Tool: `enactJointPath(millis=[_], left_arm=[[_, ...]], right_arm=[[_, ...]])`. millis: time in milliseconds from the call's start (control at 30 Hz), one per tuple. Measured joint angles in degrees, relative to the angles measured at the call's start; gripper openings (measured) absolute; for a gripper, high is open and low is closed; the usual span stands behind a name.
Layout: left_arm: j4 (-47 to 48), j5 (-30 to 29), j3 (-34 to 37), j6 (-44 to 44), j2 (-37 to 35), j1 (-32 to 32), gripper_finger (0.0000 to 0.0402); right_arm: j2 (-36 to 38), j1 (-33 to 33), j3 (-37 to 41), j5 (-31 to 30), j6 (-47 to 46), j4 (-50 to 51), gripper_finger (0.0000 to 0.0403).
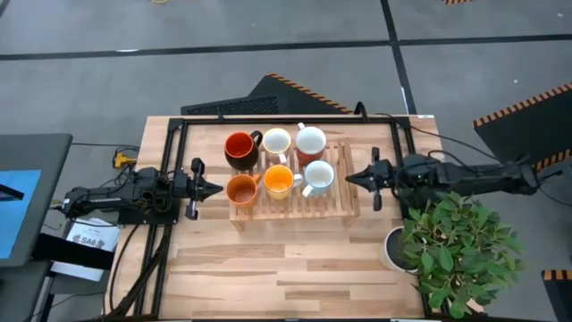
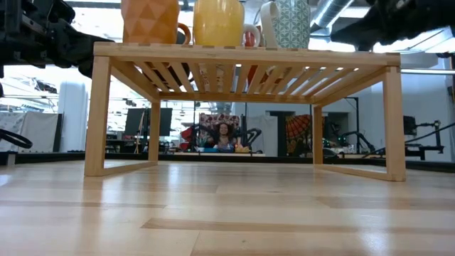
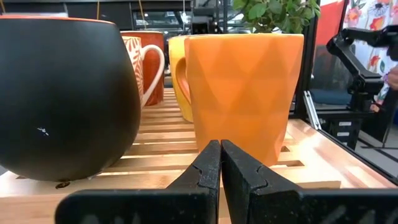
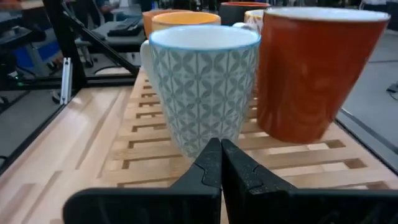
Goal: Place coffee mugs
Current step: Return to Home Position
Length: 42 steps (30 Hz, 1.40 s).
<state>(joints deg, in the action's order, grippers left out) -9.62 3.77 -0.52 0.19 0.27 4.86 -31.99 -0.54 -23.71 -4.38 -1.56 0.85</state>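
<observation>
Wooden table (image 1: pixel 295 268), slatted shelf (image 1: pixel 345 202) on it, six mugs (image 1: pixel 278 180) atop, potted plant (image 1: pixel 460 246) beside

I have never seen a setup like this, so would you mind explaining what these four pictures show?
It is a robot with two dark arms at a wooden table. The high view looks straight down; the low view looks level across the tabletop; the other two come from cameras on each arm's wrist. A slatted wooden rack carries six mugs, among them a black mug and a patterned mug. A potted plant stands at one corner. The left claw and right claw sit at either side of the rack, both shut and holding nothing.
</observation>
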Motion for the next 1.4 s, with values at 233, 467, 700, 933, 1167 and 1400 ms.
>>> enactJointPath(millis=[233, 467, 700, 933, 1167, 1400], left_arm=[[0.0, -0.05, 0.0, 0.0, 0.0, 0.0, 0.0], [0.04, -0.09, 0.03, 0.01, 0.0, 0.0, 0.0], [0.05, -0.14, 0.03, 2.2, 0.0, 0.0, 0.0], [0.06, -0.16, 0.03, 2.16, -0.02, 0.0, 0.0], [1.94, -0.14, 0.03, 2.99, -0.02, 0.0, 0.0], [4.82, -0.14, 0.03, 6.86, 0.0, 0.0, 0.0]], right_arm=[[3.19, 0.0, 8.87, 0.07, -0.55, -9.76, 0.0021], [9.94, 0.04, 14.73, 2.14, -2.18, -14.4, 0.0021], [16.31, 0.07, 21.31, 2.1, -2.81, -19.08, 0.0021], [19.07, 0.13, 23.22, 2.37, -3.25, -18.82, 0.0021], [19.37, 0.13, 23.24, 3.02, -1.12, -13.39, 0.0021], [19.48, 0.13, 23.26, 3.1, -0.94, -10.93, 0.0021]])
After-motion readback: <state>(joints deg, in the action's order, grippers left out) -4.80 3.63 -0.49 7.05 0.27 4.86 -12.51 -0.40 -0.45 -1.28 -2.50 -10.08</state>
